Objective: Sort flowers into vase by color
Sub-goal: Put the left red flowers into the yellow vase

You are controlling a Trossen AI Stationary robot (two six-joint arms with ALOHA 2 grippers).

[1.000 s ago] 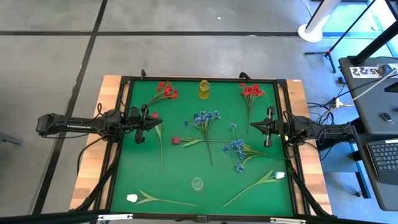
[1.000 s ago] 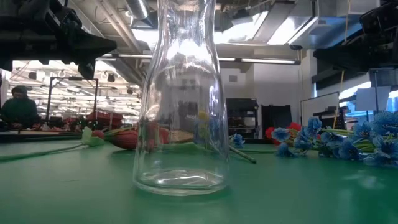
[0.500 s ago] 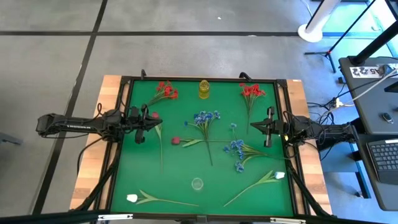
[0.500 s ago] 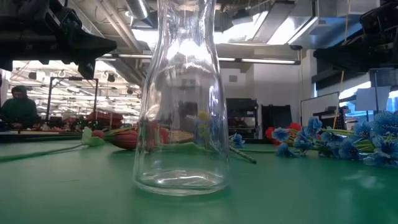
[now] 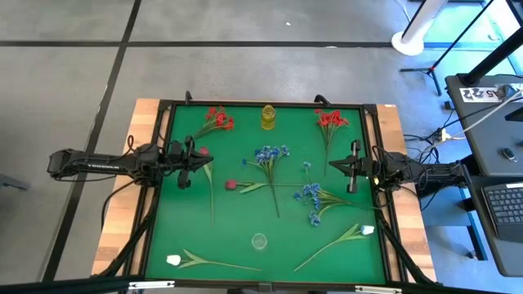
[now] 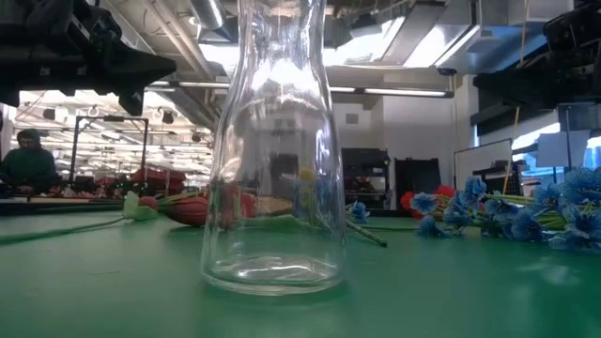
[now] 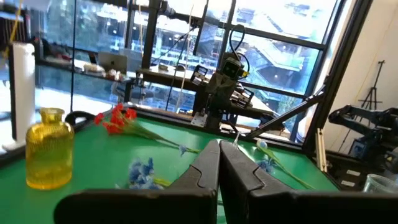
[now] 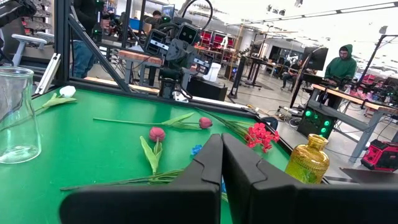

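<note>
Both arms hover over the green table with nothing in them. My left gripper (image 5: 191, 162) (image 7: 219, 157) is shut near the table's left edge, beside a red bud (image 5: 203, 151) on a long stem. My right gripper (image 5: 346, 168) (image 8: 222, 148) is shut near the right edge, between a red spray (image 5: 331, 120) and a blue spray (image 5: 310, 196). Lying flat are another red spray (image 5: 216, 118), another blue spray (image 5: 271, 153), a dark red rosebud (image 5: 230, 184) and two white tulips (image 5: 173, 260) (image 5: 368, 230). A clear glass vase (image 5: 259, 241) (image 6: 274, 169) stands near the near edge, a yellow vase (image 5: 268, 117) at the far edge.
A black frame (image 5: 160, 188) rims the table. Cables trail from both arms off the sides. Bare green mat lies between the clear vase and the left white tulip. A person (image 8: 341, 65) sits in the room beyond the table.
</note>
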